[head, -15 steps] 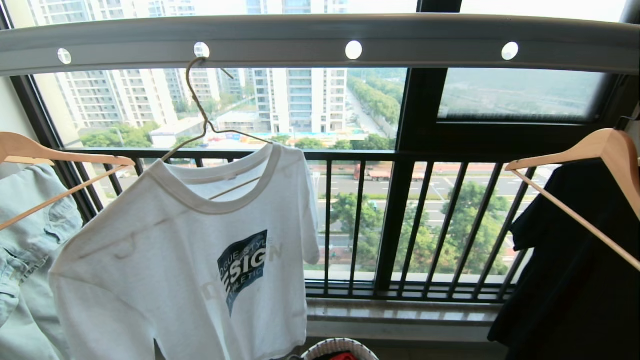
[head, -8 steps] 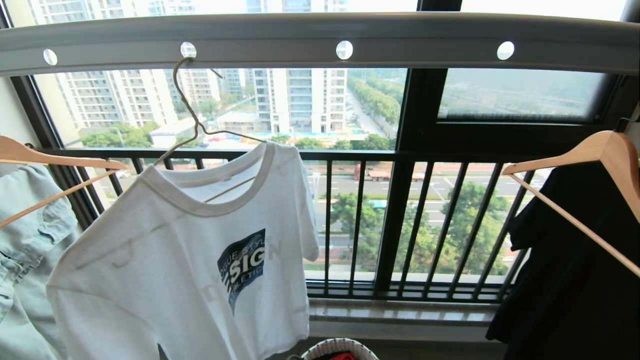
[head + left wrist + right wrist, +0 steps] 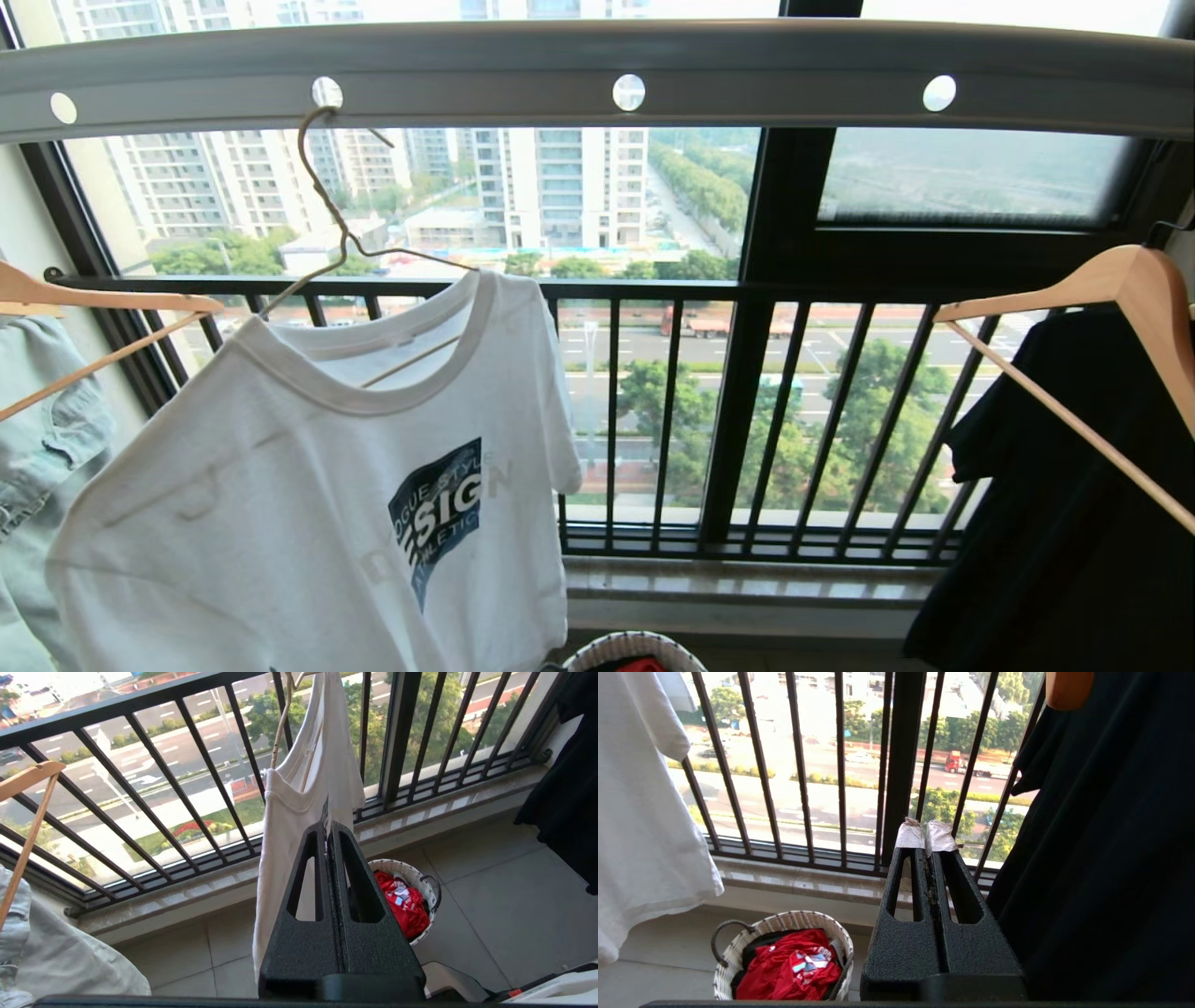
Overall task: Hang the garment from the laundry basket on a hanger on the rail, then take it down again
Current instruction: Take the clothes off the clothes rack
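Observation:
The white T-shirt garment [image 3: 308, 504] with a dark blue chest logo hangs on the thin cream wire hanger [image 3: 322, 201]. The hanger's hook sits in a hole of the grey-white rail [image 3: 597, 65]. The laundry basket [image 3: 635, 646] shows at the bottom edge, below the shirt's right side. Neither gripper is in the head view. In the left wrist view my left gripper [image 3: 327, 826] is shut and points at the hanging garment [image 3: 299, 807], with the laundry basket [image 3: 423, 877] on the floor beyond. My right gripper [image 3: 927, 833] is shut, well above the floor between the white T-shirt and the black garment.
A wooden hanger [image 3: 103, 303] with a pale denim garment [image 3: 42, 439] hangs at the left. Another wooden hanger [image 3: 1111, 280] with a black garment [image 3: 1064, 523] hangs at the right. Red clothing [image 3: 789, 966] fills the basket. The dark barred window railing [image 3: 747, 392] and a stone sill [image 3: 747, 579] lie behind.
In the head view the rail's holes, the wire hanger with the T-shirt and the left wooden hanger have shifted left against the window railing, and the shirt looks a little larger.

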You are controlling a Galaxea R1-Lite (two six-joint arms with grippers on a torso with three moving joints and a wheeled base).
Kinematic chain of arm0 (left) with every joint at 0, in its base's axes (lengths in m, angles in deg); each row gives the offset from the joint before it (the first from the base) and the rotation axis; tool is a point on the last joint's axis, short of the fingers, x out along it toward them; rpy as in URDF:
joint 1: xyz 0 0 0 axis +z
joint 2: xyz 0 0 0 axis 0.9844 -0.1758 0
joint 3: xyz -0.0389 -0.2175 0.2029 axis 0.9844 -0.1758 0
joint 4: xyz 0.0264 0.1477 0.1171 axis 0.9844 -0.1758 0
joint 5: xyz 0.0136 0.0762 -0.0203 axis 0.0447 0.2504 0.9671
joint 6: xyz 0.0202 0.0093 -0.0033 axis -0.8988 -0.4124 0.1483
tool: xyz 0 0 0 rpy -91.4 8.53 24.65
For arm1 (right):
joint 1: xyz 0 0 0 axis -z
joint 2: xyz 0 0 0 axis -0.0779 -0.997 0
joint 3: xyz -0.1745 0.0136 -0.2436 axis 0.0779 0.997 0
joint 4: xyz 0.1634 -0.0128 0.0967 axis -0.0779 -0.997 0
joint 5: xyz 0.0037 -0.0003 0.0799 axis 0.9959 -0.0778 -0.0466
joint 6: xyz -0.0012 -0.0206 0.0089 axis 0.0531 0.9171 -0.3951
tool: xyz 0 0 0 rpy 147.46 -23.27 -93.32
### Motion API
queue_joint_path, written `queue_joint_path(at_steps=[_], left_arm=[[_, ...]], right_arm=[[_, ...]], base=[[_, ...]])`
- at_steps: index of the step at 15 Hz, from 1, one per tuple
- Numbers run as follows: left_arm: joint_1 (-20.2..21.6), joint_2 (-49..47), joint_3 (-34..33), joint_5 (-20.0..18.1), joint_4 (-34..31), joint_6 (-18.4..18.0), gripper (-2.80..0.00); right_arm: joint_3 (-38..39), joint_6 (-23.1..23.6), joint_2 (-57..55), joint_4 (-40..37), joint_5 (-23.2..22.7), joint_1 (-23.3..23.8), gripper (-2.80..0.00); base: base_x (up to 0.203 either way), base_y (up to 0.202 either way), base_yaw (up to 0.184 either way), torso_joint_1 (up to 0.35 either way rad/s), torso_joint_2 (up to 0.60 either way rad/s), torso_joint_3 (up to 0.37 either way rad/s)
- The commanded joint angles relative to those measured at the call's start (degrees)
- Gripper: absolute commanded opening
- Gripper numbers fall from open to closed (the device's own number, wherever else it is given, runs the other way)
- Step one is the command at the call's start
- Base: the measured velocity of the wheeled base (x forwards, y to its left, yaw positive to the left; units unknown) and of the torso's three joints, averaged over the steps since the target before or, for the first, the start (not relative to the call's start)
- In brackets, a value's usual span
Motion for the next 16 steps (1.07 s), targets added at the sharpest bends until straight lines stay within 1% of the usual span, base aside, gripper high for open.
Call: queue_joint_path(at_steps=[1, 4, 5, 7, 9, 13, 14, 15, 16], left_arm=[[0.28, -11.25, 6.89, -0.58, -2.76, -1.31, -2.80], [1.39, -17.48, 10.78, -1.20, -4.48, -3.84, -2.80], [1.85, -19.01, 11.36, -1.38, -4.37, -4.37, 0.00], [3.97, -21.39, 13.22, -1.39, -4.22, -5.09, 0.00], [5.20, -22.78, 13.38, -1.52, -4.09, -5.60, 0.00], [5.07, -24.56, 12.69, -2.13, -3.61, -5.04, 0.00], [5.04, -24.74, 11.74, -3.93, -2.33, -4.52, 0.00], [5.10, -24.85, 10.71, -6.68, 0.52, -3.51, 0.00], [5.12, -24.96, 9.76, -8.28, 2.82, -2.00, 0.00]], right_arm=[[0.01, 0.06, -0.08, -0.02, -0.04, 0.00, -2.80], [0.01, 0.06, -0.14, -0.11, -0.04, 0.00, -2.80], [0.01, 0.06, -0.14, -0.11, -0.04, 0.00, -2.80], [0.01, 0.06, -0.14, -0.11, -0.04, 0.00, -2.80], [0.01, 0.06, -0.12, -0.11, -0.04, 0.00, -2.80], [0.01, 0.15, -0.07, -0.11, -0.04, 0.00, -2.80], [0.01, 0.23, -0.14, -0.11, -0.09, 0.00, -2.80], [0.01, 0.23, -0.05, -0.11, -0.13, 0.00, -2.80], [0.01, 0.23, -0.06, -0.11, -0.13, 0.00, -2.80]], base=[[0.000, 0.000, 0.000, 0.000, 0.00, 0.000], [0.000, 0.000, 0.000, 0.000, 0.00, 0.000], [0.000, 0.000, 0.000, 0.000, 0.00, 0.000], [0.000, 0.000, 0.000, 0.000, 0.00, 0.000], [0.000, 0.000, 0.000, 0.000, 0.00, 0.000], [0.000, 0.000, 0.000, 0.000, 0.00, 0.000], [0.000, 0.000, 0.000, 0.000, 0.00, 0.000], [0.000, 0.000, 0.000, 0.000, 0.00, 0.000], [0.000, 0.000, 0.000, 0.000, 0.00, 0.000]])
